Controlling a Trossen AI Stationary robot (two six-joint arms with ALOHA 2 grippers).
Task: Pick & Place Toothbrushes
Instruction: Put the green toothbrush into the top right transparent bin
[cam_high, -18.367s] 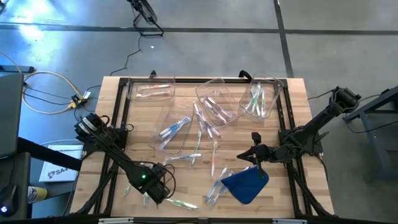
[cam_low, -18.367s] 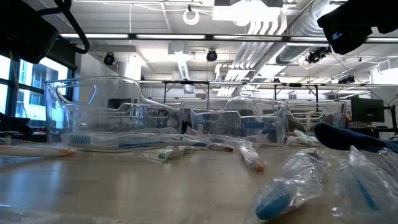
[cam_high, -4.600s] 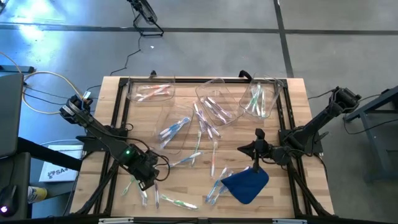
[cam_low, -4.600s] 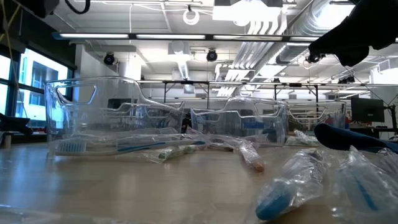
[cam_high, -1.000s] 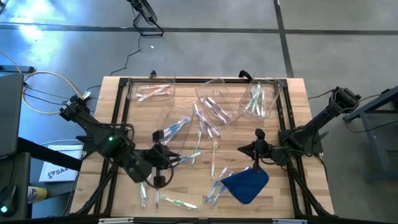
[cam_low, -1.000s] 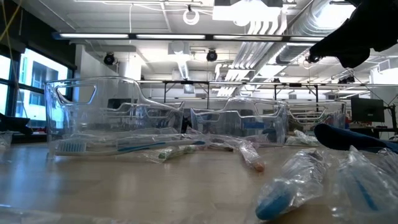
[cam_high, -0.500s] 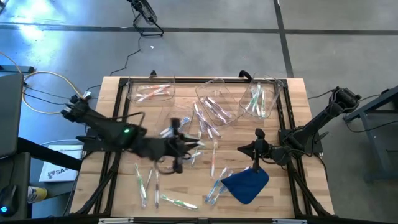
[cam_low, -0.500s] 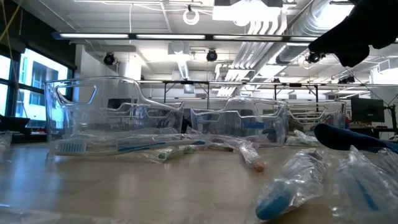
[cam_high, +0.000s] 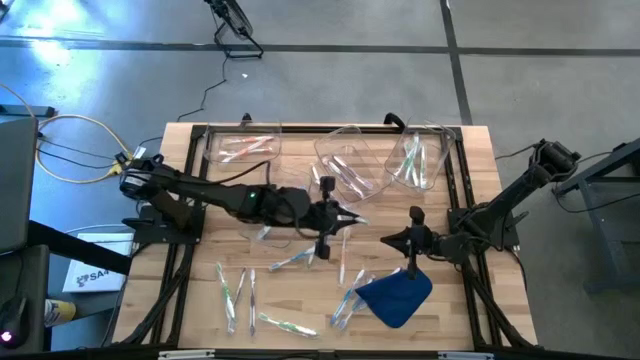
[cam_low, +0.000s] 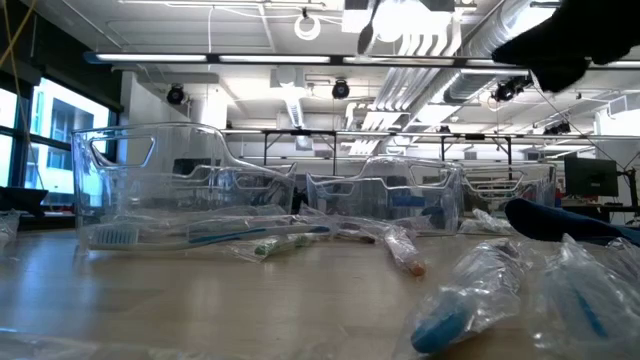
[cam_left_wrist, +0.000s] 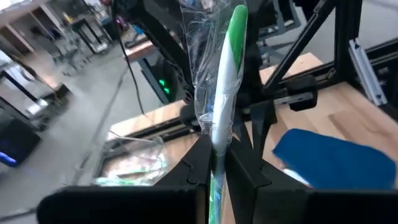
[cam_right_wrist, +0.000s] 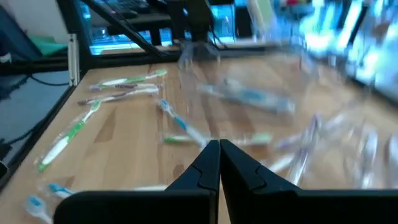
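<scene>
My left gripper (cam_high: 338, 216) hangs over the table's middle, shut on a green and white toothbrush (cam_left_wrist: 227, 74) in a clear wrapper. More wrapped toothbrushes lie flat on the wood: a few near the left front (cam_high: 232, 290), one in the middle (cam_high: 296, 260), others beside the blue cloth (cam_high: 345, 302). Some lie inside the clear bins at the far edge (cam_high: 243, 148). My right gripper (cam_high: 408, 241) waits shut, above the table just beyond the blue cloth (cam_high: 396, 298), with nothing between its fingers (cam_right_wrist: 217, 152). My left gripper pinches the wrapped toothbrush between its two fingers (cam_left_wrist: 202, 155), about midway along its length (cam_left_wrist: 217, 140). The brush runs along the fingers, and its green part sticks out past the fingertips. It is lifted clear of the table, with the wrapper loose around it.
Three clear bins stand along the far edge: left (cam_high: 243, 148), middle (cam_high: 350, 165), right (cam_high: 420, 158). A larger clear bin (cam_low: 170, 190) sits left of centre, partly under my left arm. Black frame rails (cam_high: 190, 200) run along the table's sides.
My left gripper has swung from the near left of the table toward the right and the far side, up to the middle, rolling as it went. It has closed on the green toothbrush, which has travelled with it clear of the table. My right arm has kept still.
</scene>
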